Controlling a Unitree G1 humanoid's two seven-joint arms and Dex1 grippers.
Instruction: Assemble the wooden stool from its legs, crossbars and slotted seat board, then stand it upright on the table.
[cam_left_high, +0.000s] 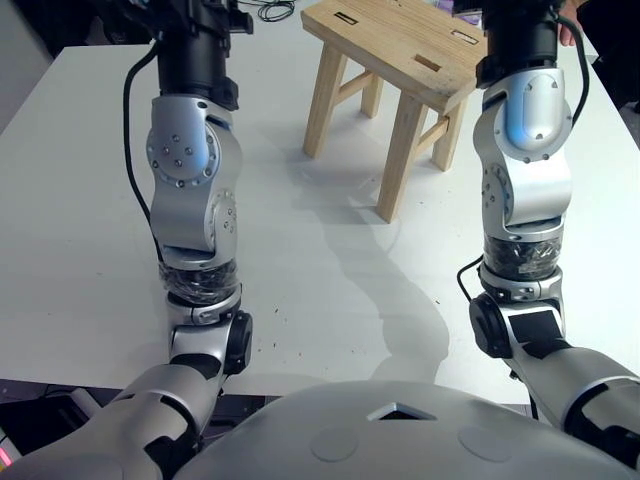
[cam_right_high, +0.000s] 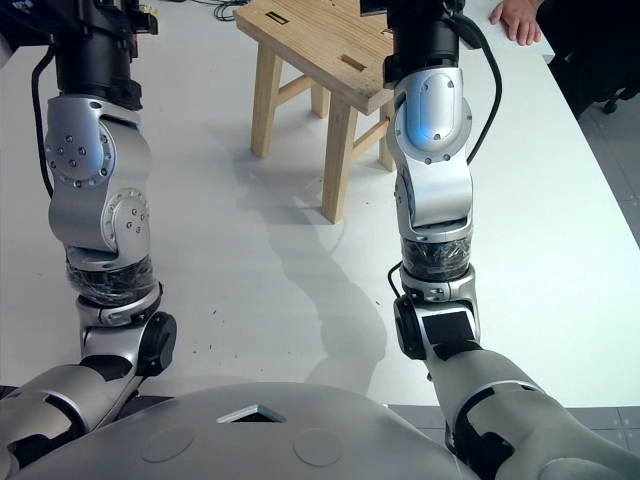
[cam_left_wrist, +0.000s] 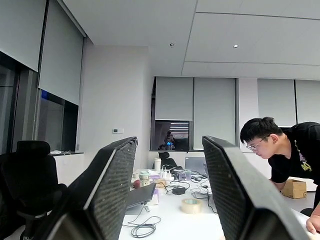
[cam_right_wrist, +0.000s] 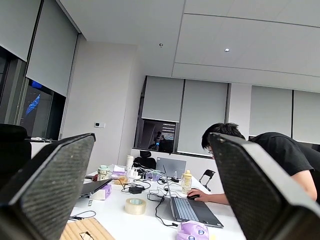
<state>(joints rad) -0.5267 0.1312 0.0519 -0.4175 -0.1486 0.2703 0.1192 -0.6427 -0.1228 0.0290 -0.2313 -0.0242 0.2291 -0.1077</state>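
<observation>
Stool (cam_left_high: 385, 75), wooden, assembled: slotted seat board (cam_left_high: 395, 40) on four legs (cam_left_high: 400, 160) tied by crossbars (cam_left_high: 350, 85). It stands upright on the far part of the white table (cam_left_high: 80, 180), between the two arms and nearer the right one, whose forearm overlaps the seat's corner in the head views.

Handling, by judgement: stiff and fairly light. The bare smooth wood is likely slippery, and the slotted joints may work loose if pulled. Best taken by opposite edges of the seat board, or by a leg just under a crossbar.

Left end effector (cam_left_wrist: 169, 139): fingers part open, holding nothing, aimed out across the room, apart from the stool.

Right end effector (cam_right_wrist: 152, 135): wide and likewise unladen, above a corner of the seat board, not touching it.
</observation>
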